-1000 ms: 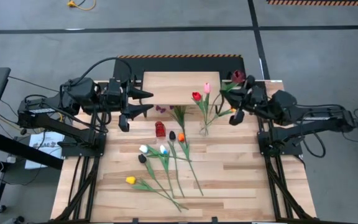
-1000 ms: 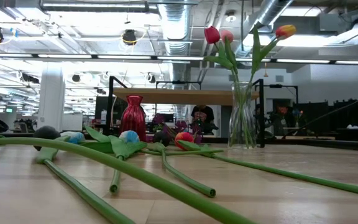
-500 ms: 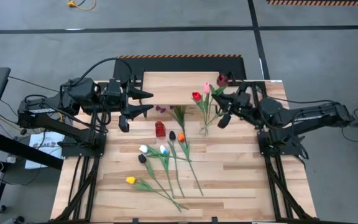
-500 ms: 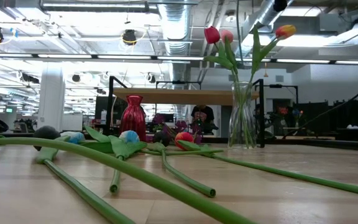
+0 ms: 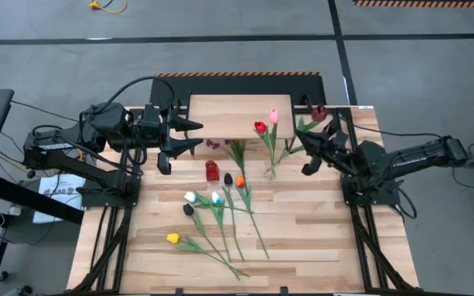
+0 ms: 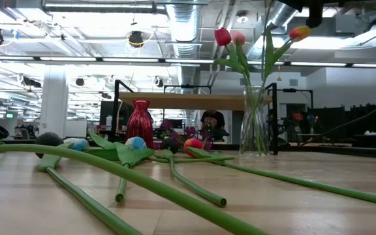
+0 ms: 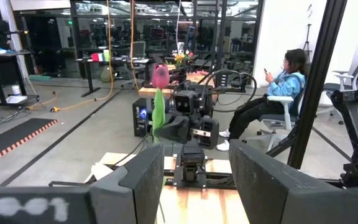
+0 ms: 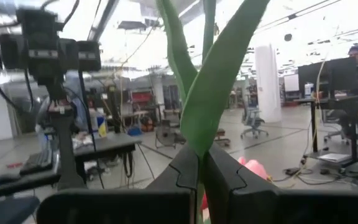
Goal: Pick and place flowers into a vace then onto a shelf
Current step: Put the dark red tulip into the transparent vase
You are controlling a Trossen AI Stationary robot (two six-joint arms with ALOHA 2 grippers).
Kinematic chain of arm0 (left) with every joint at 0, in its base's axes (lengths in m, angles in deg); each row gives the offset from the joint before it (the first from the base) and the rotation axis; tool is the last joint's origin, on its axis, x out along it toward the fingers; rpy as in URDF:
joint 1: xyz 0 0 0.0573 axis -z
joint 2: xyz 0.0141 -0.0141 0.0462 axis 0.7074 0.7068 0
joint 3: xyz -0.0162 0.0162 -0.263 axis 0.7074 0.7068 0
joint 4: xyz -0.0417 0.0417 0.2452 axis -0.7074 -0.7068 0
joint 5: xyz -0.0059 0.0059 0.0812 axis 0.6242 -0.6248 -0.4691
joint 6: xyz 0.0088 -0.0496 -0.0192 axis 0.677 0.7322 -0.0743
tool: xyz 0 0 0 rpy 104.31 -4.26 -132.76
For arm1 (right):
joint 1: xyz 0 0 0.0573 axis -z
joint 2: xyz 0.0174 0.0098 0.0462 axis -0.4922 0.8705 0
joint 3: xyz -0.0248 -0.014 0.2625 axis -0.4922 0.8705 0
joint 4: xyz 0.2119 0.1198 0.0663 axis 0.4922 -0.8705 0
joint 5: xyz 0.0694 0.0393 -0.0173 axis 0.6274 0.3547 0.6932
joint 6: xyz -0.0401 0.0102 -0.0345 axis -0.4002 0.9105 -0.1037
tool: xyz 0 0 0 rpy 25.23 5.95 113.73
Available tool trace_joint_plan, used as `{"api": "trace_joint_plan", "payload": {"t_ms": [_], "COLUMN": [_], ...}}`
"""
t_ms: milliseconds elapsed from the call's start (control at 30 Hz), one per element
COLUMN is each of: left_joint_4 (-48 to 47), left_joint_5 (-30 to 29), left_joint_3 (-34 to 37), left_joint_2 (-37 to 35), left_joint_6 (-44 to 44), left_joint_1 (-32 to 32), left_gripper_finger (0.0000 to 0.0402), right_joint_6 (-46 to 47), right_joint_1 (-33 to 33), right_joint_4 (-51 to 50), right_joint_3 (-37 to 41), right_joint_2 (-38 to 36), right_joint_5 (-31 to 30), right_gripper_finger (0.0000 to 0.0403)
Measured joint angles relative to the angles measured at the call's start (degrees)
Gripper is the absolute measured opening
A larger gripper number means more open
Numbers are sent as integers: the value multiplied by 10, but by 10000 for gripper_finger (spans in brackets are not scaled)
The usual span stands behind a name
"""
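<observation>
nearest the table's front edge, a yellow tulip (image 5: 173,238) lies flat on the plank table (image 5: 319,238), its stem running toward the middle. just beyond it a loose spread of flowers lies on the boards: a black-headed one (image 5: 188,210), a white one (image 5: 190,197), a blue one (image 5: 216,198), an orange one (image 5: 240,182) and another dark one (image 5: 228,178), their green stems crossing each other. in the low view these stems (image 6: 175,189) stretch across the foreground.

further back, a small red vase (image 5: 211,171) stands upright, with a clear glass vase (image 6: 254,121) to its right. the glass vase holds a red tulip (image 5: 260,127), a pink tulip (image 5: 274,116) and an orange-tipped one (image 6: 299,32).

the right gripper (image 5: 313,156) hovers just beside the glass vase on its right, jaws together and clamped on the stem of a maroon tulip (image 5: 319,113); the right wrist view shows green stem and leaf (image 8: 210,87) pinched between the fingers (image 8: 182,171). the maroon head sits above the back right part of the table, near the shelf's right end.

the left gripper (image 5: 194,136) waits at the shelf's left end, jaws apart with nothing between them.

farthest back, the shelf (image 5: 237,115) stands on its black legs with its top bare. a seated person (image 7: 278,93) shows in the room beyond.
</observation>
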Motion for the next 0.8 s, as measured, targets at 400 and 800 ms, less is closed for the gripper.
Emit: {"api": "trace_joint_plan", "payload": {"t_ms": [400, 800], "left_joint_4": [0, 0], "left_joint_5": [0, 0], "left_joint_3": [0, 0], "left_joint_2": [0, 0], "left_joint_6": [0, 0], "left_joint_1": [0, 0], "left_gripper_finger": [171, 171], "right_joint_6": [4, 49], "right_joint_1": [25, 27], "right_joint_4": [19, 32], "right_joint_3": [0, 0], "right_joint_2": [49, 98], "right_joint_5": [1, 1], "right_gripper_finger": [0, 32]}}
